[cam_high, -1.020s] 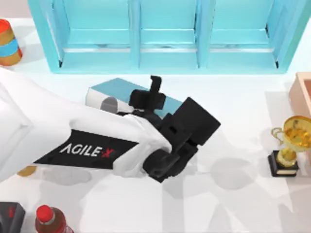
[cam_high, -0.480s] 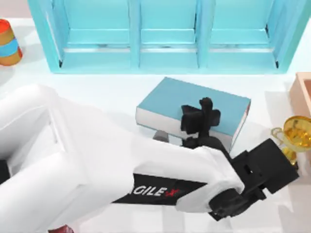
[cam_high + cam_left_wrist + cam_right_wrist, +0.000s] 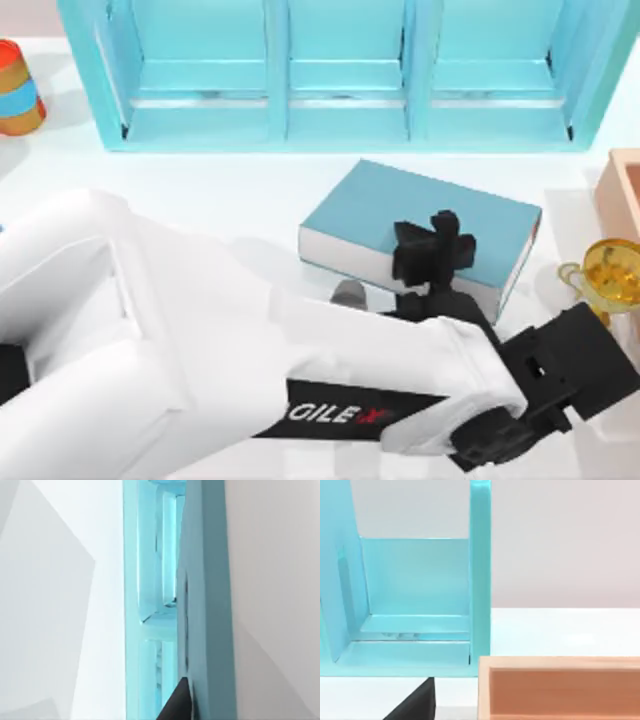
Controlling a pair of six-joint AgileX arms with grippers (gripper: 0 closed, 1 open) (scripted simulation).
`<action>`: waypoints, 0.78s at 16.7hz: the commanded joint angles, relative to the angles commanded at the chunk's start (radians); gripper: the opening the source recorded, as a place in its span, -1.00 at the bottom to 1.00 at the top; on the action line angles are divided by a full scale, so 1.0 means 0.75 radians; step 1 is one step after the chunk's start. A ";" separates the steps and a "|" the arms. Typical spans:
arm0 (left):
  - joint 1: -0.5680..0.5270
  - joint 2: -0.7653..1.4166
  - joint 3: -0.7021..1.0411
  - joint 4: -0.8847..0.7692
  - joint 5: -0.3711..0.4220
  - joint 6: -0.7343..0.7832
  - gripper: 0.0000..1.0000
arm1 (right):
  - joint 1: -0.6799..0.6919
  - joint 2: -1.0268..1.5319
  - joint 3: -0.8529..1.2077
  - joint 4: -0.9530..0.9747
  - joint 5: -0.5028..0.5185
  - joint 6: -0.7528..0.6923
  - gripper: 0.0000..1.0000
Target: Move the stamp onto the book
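Teal-blue flat rectangular book (image 3: 425, 215) is held in the black left gripper (image 3: 437, 248); no stamp is discernible.

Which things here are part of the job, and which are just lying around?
Part of the job: book; left gripper, holding the book.
Lying about: cyan shelf; gold trophy; orange-and-blue cylinder; peach box.
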 joint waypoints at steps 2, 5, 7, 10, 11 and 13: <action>-0.006 0.000 0.006 -0.015 -0.004 -0.016 -1.00 | 0.000 0.000 0.000 0.000 0.000 0.000 1.00; -0.020 0.000 0.017 -0.060 -0.014 -0.053 -1.00 | 0.000 0.000 0.000 0.000 0.000 0.000 1.00; -0.021 0.000 0.017 -0.061 -0.015 -0.054 -1.00 | 0.000 0.000 0.000 0.000 0.000 0.000 1.00; -0.015 0.011 0.006 -0.039 -0.009 -0.052 -1.00 | 0.000 0.000 0.000 0.000 0.000 0.000 1.00; -0.014 0.025 -0.003 -0.016 -0.008 -0.052 -1.00 | 0.000 0.000 0.000 0.000 0.000 0.000 1.00; -0.008 0.059 -0.025 0.036 -0.008 -0.050 -1.00 | 0.000 0.000 0.000 0.000 0.000 0.000 1.00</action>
